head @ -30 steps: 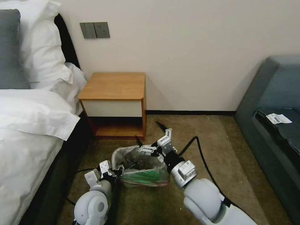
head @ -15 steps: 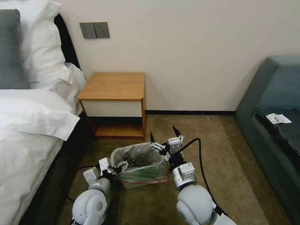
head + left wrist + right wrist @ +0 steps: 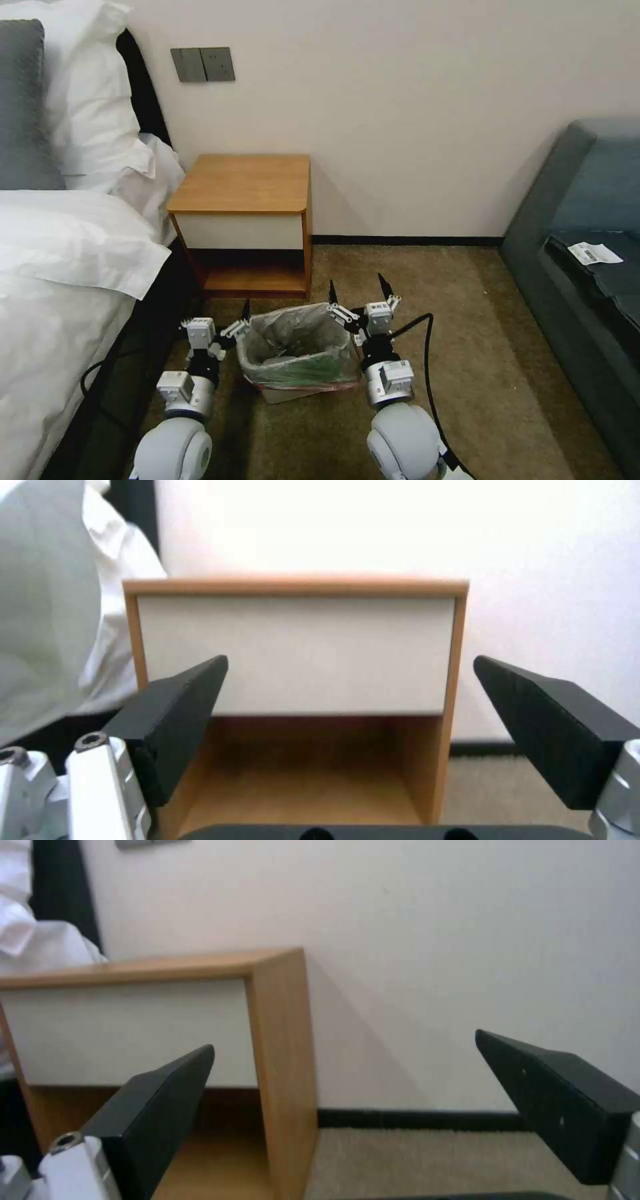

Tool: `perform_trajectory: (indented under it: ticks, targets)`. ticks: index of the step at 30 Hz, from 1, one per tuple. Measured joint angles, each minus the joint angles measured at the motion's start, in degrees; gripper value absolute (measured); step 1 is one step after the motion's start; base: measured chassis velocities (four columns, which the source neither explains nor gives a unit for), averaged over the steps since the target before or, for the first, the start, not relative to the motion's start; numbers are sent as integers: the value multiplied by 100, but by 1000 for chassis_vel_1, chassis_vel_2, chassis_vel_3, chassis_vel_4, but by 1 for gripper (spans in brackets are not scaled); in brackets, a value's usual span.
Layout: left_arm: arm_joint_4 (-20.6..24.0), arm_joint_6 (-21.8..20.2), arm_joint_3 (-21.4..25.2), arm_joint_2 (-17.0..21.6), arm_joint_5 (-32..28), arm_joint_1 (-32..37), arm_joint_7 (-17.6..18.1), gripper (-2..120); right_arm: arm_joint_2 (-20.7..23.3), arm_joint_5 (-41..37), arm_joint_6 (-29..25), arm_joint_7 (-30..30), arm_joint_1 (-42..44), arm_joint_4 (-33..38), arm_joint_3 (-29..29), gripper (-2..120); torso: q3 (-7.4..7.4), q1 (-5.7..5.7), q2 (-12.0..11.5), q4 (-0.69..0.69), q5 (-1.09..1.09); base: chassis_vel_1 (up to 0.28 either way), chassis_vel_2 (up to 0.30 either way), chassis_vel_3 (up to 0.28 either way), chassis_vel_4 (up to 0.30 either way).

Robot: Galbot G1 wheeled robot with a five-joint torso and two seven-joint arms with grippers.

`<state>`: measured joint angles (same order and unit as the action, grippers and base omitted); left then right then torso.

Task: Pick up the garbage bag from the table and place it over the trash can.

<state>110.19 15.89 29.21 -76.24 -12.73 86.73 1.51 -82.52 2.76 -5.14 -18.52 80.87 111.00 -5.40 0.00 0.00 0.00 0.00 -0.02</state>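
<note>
Head view is showing the garbage bag (image 3: 293, 343), thin, crinkly and see-through grey, now sitting in the little cream trash can (image 3: 285, 393) with its pink-red band folded over the rim, so the job is looking about done. The left gripper (image 3: 230, 320) and right gripper (image 3: 357, 292) are both pulling back from it, one on each side, fingers spread and empty, while a second ago they were at the rim. Behind is standing the boxy wooden table (image 3: 243, 183).
</note>
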Motion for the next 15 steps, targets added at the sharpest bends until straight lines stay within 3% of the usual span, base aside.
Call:
perform_trajectory:
  ticks: [4, 15]
  targets:
    - [-121, 272, 9, -33, -157, -98, -134, 94, -76, 141, -311, 328, 74, -238, -275, 100, 0, 0, 0, 0, -4, 0, 0, 0, 0]
    - [-152, 287, 22, -53, -241, 16, 58, 93, -136, 211, -470, 550, 104, -405, -470, 100, 0, 0, 0, 0, 4, 0, 0, 0, 0]
